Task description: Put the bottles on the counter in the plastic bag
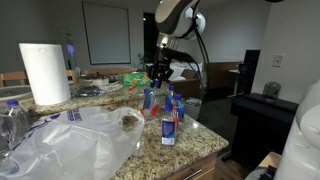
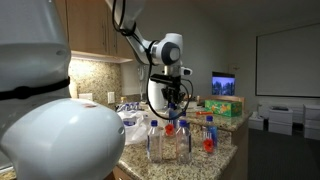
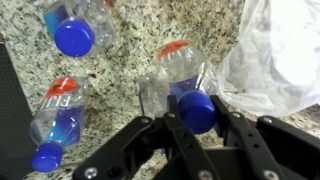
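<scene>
Several small clear bottles with blue labels stand in a cluster on the granite counter (image 1: 195,140) in both exterior views (image 1: 168,122) (image 2: 170,140). My gripper (image 3: 197,112) is right over the cluster (image 1: 158,76) (image 2: 172,100). In the wrist view its fingers are shut on the blue cap of one bottle (image 3: 197,105). I cannot tell whether that bottle is lifted. Two other blue-capped bottles stand to the left. The crinkly plastic bag (image 1: 80,140) (image 3: 285,60) lies beside the cluster.
A white paper towel roll (image 1: 43,72) stands at the back of the counter. A larger clear water bottle (image 1: 12,122) stands by the bag. A green box sits behind the bottles. The counter's rounded edge (image 1: 205,150) is close to the cluster.
</scene>
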Controlling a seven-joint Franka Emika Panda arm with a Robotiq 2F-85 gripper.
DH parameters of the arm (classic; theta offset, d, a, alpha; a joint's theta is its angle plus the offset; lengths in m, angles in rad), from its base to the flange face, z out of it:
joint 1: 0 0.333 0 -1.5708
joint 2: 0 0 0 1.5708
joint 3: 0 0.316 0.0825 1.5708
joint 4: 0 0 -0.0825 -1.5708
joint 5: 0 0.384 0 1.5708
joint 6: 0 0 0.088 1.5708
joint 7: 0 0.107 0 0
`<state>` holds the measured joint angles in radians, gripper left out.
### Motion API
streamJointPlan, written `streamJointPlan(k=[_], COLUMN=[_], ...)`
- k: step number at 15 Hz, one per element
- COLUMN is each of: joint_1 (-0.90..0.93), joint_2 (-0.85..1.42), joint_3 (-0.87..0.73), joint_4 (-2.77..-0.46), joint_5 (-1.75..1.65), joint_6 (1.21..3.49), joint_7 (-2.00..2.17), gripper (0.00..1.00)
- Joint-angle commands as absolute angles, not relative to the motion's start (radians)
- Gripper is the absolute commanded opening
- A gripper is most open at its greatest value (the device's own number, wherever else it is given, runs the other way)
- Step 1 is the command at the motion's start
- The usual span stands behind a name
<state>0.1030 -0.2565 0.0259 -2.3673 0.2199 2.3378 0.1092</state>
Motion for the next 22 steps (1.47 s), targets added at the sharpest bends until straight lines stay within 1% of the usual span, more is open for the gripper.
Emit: streamJointPlan(k=[1,5,9,17,22], joint_1=[0.146,0.179,0.169,0.155,0.173], joint_2=[-0.234,-0.112,0.053,0.369,0.501], joint_3=[-0.053,-0.067,0.007,0.133,0.174], joint_4=[-2.349,-2.25,-2.097,-1.794,-1.617], joint_5=[0.458,0.7,0.82,0.734,0.62], joint_6=[2.342,2.287,2.199,2.032,1.941], joint_7=[-0.162,-0.391,-0.466,-0.378,-0.317], gripper=[0.1,0.1,0.1,0.1,0.1])
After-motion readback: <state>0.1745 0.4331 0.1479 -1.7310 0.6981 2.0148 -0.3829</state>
